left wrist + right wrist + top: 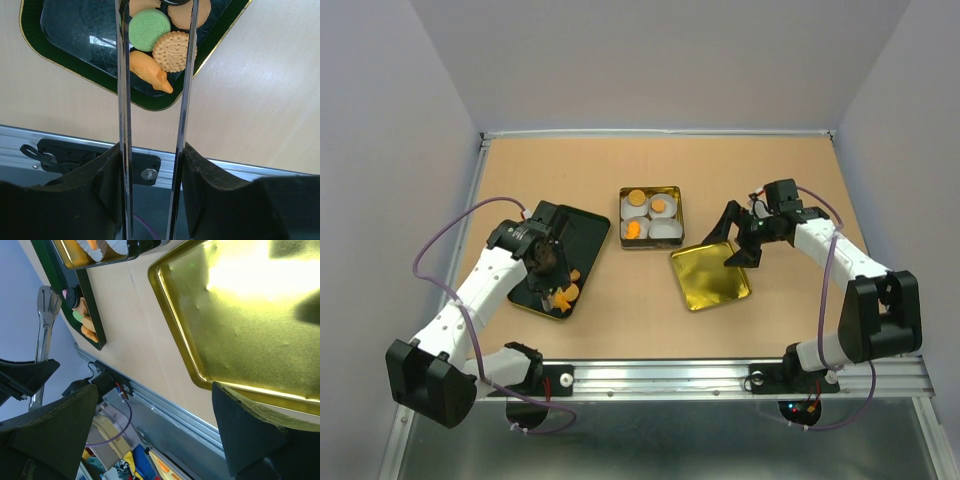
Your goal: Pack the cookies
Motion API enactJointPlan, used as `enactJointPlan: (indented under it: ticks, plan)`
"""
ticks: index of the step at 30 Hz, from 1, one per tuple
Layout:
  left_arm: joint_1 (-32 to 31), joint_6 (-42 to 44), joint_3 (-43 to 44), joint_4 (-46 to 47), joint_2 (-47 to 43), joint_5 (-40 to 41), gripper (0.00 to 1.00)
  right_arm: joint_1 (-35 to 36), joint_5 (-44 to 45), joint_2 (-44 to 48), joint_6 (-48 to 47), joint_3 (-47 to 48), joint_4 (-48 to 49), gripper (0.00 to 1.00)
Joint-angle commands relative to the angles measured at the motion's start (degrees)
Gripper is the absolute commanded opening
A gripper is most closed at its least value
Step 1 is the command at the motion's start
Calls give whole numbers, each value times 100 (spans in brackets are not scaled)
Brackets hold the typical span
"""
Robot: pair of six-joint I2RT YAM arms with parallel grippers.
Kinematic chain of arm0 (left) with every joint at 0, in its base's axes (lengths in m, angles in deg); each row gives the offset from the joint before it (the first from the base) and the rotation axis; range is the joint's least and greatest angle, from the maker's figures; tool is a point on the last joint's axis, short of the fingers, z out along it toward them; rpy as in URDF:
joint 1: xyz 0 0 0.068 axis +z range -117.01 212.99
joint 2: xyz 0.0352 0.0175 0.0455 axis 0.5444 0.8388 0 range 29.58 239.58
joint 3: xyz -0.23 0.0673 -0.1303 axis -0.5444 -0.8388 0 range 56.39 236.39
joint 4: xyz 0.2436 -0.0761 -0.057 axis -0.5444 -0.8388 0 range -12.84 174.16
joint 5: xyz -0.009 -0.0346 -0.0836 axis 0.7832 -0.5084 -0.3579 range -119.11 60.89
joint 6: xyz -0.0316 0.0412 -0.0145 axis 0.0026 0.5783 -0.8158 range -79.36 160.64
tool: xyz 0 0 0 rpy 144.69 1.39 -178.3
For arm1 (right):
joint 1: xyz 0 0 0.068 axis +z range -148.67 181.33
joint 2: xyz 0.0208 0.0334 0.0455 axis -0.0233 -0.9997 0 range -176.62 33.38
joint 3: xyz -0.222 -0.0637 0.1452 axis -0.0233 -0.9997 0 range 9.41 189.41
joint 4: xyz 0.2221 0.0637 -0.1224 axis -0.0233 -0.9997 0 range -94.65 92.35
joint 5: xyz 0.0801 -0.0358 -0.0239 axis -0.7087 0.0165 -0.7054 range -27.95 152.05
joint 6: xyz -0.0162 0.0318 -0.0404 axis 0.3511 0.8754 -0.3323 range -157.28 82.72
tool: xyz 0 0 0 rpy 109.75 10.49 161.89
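As seen from above, the cookies (565, 293) are laid at the black tray's (585, 225) near end. In the left wrist view, tongs (123, 100) are pinched by the left pincer (152, 150). In the right wrist view, the right pincer (155, 425) is spread over a gold lid (240, 315).

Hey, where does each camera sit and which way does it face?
Top view: above and behind, looking down on the table; left arm and right arm both show.
Left wrist: on the left arm, looking along the tongs at cookies on the black tray; left gripper shows.
Right wrist: low over the gold lid, looking across the table; open right gripper shows.
Shared: both wrist views catch the tray and cookies.
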Motion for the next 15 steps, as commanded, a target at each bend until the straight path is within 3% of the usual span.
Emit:
enactJointPlan:
  ticks: [1, 15]
  plan:
    - [17, 110, -55, -2, -7, -71, 54, 50, -15, -77, -96, 144, 146, 100]
    - [17, 145, -179, 148, 169, -107, 55, 41, -15, -218, -148, 197, 154, 100]
